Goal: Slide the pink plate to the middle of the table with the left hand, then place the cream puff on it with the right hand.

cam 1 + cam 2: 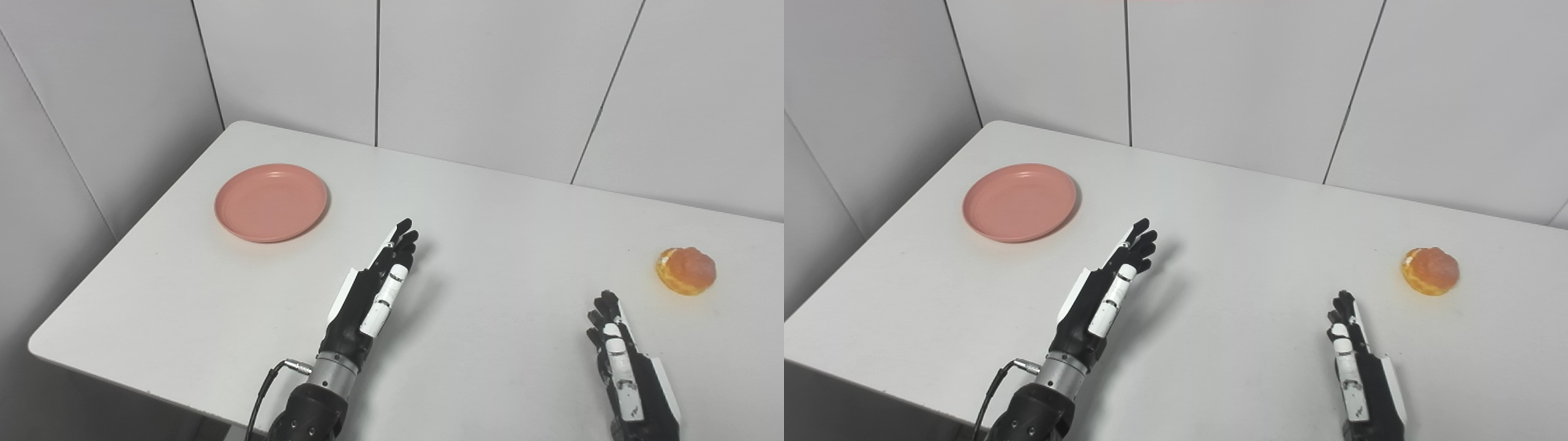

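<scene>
Our left hand [373, 294], black and white with long fingers, is held out flat over the near middle of the white table [490, 208]. Its fingers are straight and a little apart, and it holds nothing. Our right hand [625, 361] waits low by the near right edge, fingers straight too, and it is empty as well. Past the left hand, up toward the far left corner, sits the round pink plastic plate [271, 202]. The hand is near it but not touching it. The small round golden-brown cream puff [686, 270] lies by the right edge, just beyond the right hand and well apart from the plate. We think we are on the first step: the plate has not been slid yet. Next, the left hand should reach to the far side of the plate, press on its rim, and pull it gently to the middle. The puff comes after that.
</scene>
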